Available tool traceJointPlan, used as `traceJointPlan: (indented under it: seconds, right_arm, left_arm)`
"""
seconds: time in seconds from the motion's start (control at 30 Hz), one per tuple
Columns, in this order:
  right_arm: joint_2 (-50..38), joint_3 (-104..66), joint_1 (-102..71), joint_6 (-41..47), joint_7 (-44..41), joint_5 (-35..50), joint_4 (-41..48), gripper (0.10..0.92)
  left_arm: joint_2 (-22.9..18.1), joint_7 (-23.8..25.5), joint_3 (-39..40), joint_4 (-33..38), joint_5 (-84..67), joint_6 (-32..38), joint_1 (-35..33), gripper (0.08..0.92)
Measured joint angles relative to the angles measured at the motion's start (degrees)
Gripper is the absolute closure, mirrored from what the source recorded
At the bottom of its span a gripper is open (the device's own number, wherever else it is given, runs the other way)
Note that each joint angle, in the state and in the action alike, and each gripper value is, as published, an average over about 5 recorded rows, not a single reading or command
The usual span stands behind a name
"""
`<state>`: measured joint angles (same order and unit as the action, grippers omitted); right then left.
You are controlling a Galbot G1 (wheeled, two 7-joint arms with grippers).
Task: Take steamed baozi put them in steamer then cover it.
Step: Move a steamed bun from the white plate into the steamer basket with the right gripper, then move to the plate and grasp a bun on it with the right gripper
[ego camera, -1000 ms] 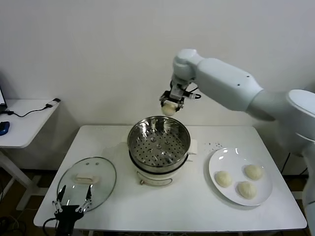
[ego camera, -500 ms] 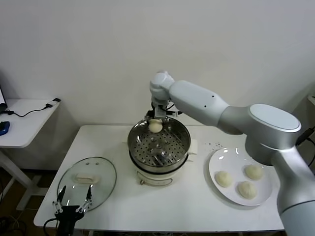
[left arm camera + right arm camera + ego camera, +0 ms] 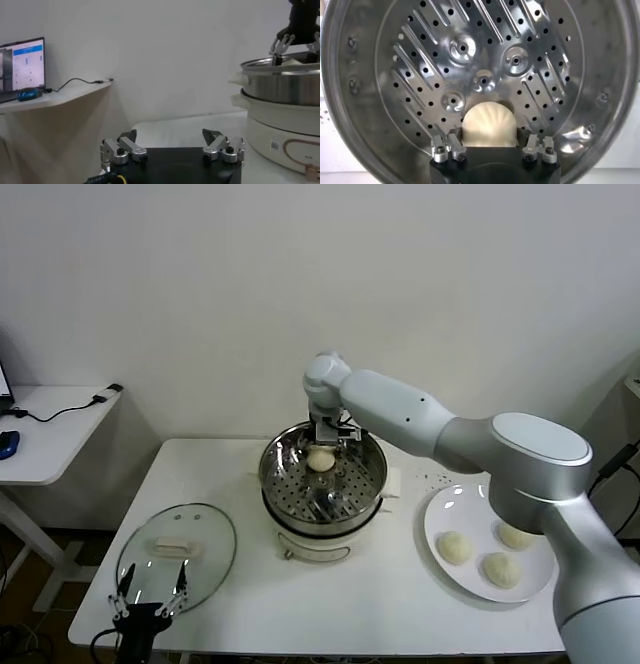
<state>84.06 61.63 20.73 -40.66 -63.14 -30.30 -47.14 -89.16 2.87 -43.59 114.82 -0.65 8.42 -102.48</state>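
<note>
My right gripper [image 3: 321, 446] is inside the steamer [image 3: 280, 484], opening around a cream baozi [image 3: 320, 459] just above the perforated floor at the far side. In the right wrist view the baozi [image 3: 489, 125] sits between the fingers [image 3: 451, 145] over the steamer floor [image 3: 485, 55]. Three more baozi [image 3: 454, 547] lie on the white plate [image 3: 440, 514] at the right. The glass cover [image 3: 210, 569] with its cream handle [image 3: 177, 548] lies flat on the table at the front left. My left gripper [image 3: 150, 592] is open and empty, parked at the cover's near edge; it also shows in the left wrist view [image 3: 172, 145].
A white side table [image 3: 50, 434] with a cable and a blue mouse stands to the left, with a monitor [image 3: 21, 62] on it. The steamer sits on a white pot base [image 3: 280, 135]. Small dark specks [image 3: 432, 478] lie on the table behind the plate.
My right gripper has carried the baozi from above the steamer's far rim leftward and down into the basket. The left arm has not moved.
</note>
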Motion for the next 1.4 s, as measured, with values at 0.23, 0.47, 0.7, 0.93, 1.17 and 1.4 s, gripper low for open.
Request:
traceJointPlan:
  seconds: [0.23, 0.47, 0.7, 0.93, 1.17, 1.4]
  right_arm:
    - [-0.95, -0.63, 0.86, 1.00, -1.19, 2.03, -1.14, 0.203]
    - [-4.60, 0.77, 4.54, 3.28, -2.92, 8.54, -4.71, 0.203]
    - [-12.82, 7.81, 12.06, 12.23, -1.10, 23.42, -10.91, 0.203]
    - [-24.48, 16.88, 19.01, 29.17, 2.42, 40.29, -20.47, 0.203]
    - [-36.10, 21.87, 20.73, 42.53, 3.44, 51.19, -27.32, 0.203]
    - [-44.03, 22.13, 16.22, 48.72, 2.58, 54.06, -29.72, 0.203]
  left_arm:
    - [-0.04, -0.10, 0.24, -0.01, -0.03, 0.01, 0.03, 0.177]
    - [-0.05, -0.29, 0.37, 0.13, -0.06, 0.09, -0.09, 0.177]
    - [-0.16, -0.31, 1.05, 0.75, 0.13, -0.08, 0.32, 0.177]
    - [0.16, -0.29, 1.24, 1.44, 0.15, -0.14, 0.38, 0.177]
    - [0.24, -0.15, 1.93, 1.90, 0.30, -0.15, -0.11, 0.177]
    - [0.24, -0.21, 1.94, 1.98, 0.42, 0.05, -0.64, 0.177]
